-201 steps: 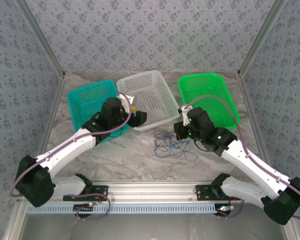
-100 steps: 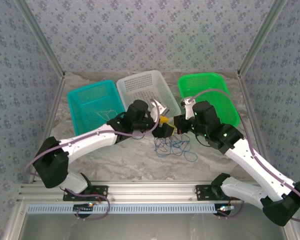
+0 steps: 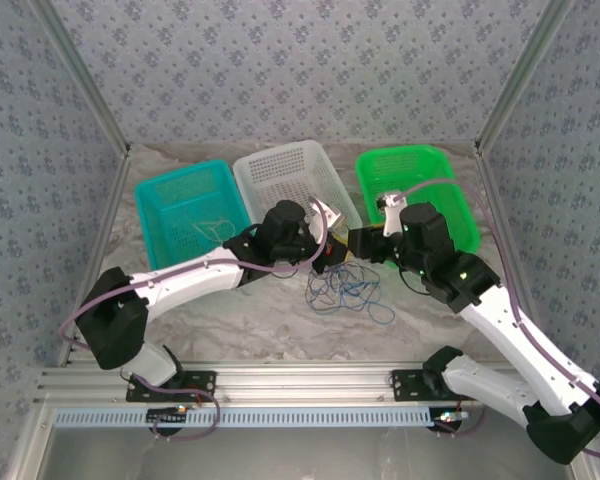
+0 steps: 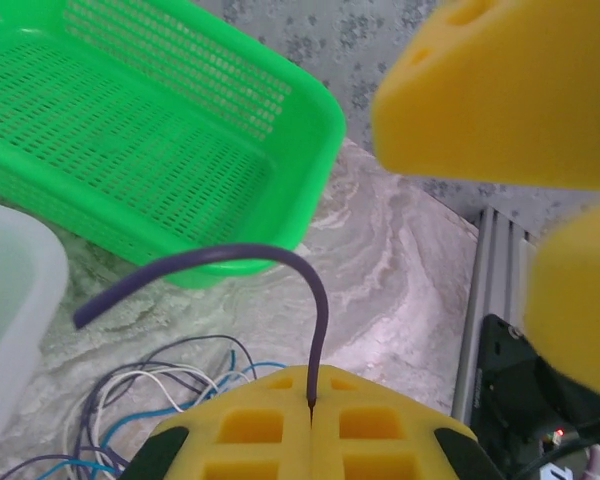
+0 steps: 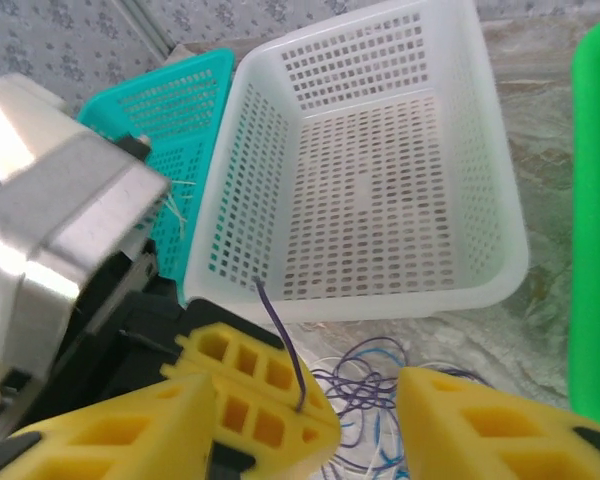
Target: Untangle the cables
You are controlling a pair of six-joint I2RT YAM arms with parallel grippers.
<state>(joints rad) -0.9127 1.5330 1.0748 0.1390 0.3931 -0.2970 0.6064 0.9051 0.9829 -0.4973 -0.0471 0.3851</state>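
Observation:
The cables [image 3: 345, 290] lie as a loose tangle of blue, purple and whitish loops on the marble table in front of the white basket [image 3: 295, 185]. My left gripper [image 4: 312, 385] is shut on the end of a purple cable [image 4: 280, 258], which arches up out of its yellow fingertips. The same pinch appears in the right wrist view, where the left fingers [image 5: 260, 390] hold the purple cable [image 5: 280, 335]. My right gripper [image 5: 305, 405] is open, its two yellow fingers [image 5: 500, 425] standing on either side of the left gripper's tips. From above, both grippers [image 3: 330, 258] [image 3: 358, 243] meet just over the tangle.
A teal basket [image 3: 185, 210] with a pale wire in it stands back left. The green basket [image 3: 415, 190] stands back right, close behind the right wrist. An aluminium rail [image 3: 300, 385] runs along the near edge.
My left arm swung right from the teal basket to the tangle and shut on the purple cable's end. My right gripper, shut before, has opened.

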